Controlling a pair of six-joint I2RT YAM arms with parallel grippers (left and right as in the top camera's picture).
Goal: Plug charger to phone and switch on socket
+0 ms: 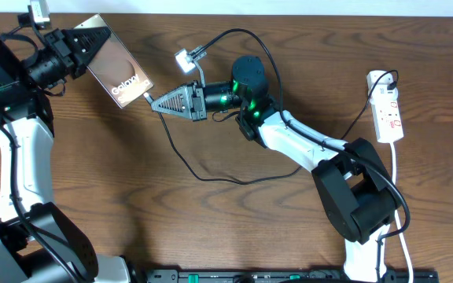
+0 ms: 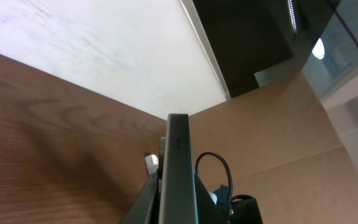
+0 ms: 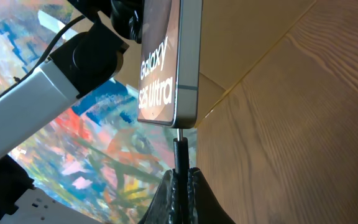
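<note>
Pinched in the right gripper (image 3: 180, 183), the charger (image 3: 180, 149) tip meets the bottom edge of the phone (image 3: 188, 62), clamped aloft by the left gripper (image 1: 91, 43) at ten o'clock; slight misalignment could bend the plug or lever the phone loose, with the socket (image 1: 388, 110) at three o'clock untouched.

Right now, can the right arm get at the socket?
Probably yes: the socket lies on its side of the table with only the charger cable between, though its jaws are shut on the plug.
</note>
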